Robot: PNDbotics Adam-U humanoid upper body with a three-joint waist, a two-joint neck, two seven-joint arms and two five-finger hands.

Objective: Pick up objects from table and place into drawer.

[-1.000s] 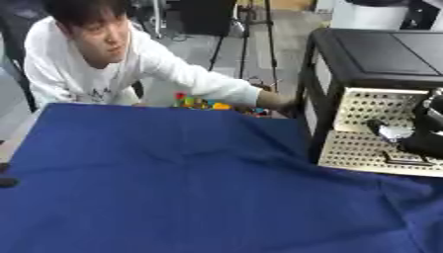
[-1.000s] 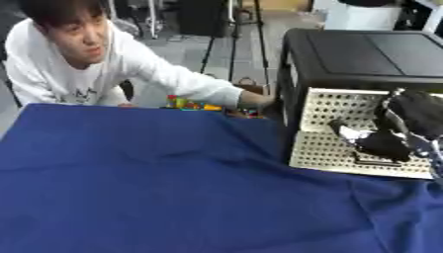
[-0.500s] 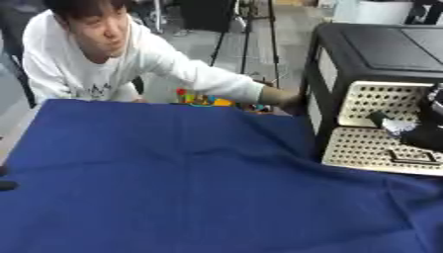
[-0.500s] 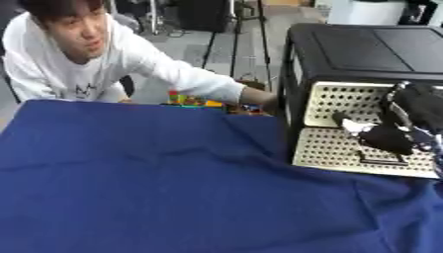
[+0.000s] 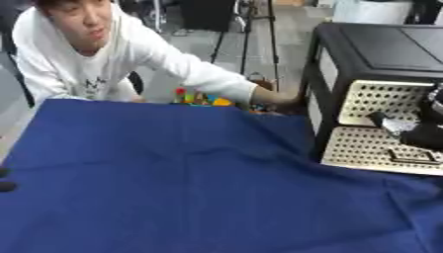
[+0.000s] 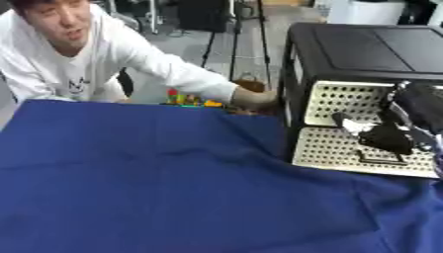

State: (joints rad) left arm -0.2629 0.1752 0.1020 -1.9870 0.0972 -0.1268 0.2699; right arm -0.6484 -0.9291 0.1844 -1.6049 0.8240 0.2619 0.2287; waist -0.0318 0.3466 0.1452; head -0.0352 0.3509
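A black cabinet [image 6: 363,47] stands at the table's right, with two cream perforated drawer fronts, an upper one [image 6: 346,101] and a lower one [image 6: 333,148]. My right hand [image 6: 389,136] hangs in front of them, just above the lower drawer's dark handle [image 6: 380,159]. It is black with a pale part at its left. I cannot tell whether it holds anything. Small colourful objects [image 5: 195,97] lie beyond the table's far edge. A dark bit of my left hand [image 5: 4,180] shows at the left edge.
A person in white sits behind the table, and their hand [image 6: 255,99] rests by the cabinet's left side, next to the colourful objects. A blue cloth [image 5: 173,173] covers the whole table, with folds near the cabinet.
The person's hand has stayed at the cabinet's side. My right hand has stayed in front of the drawers with hardly any movement.
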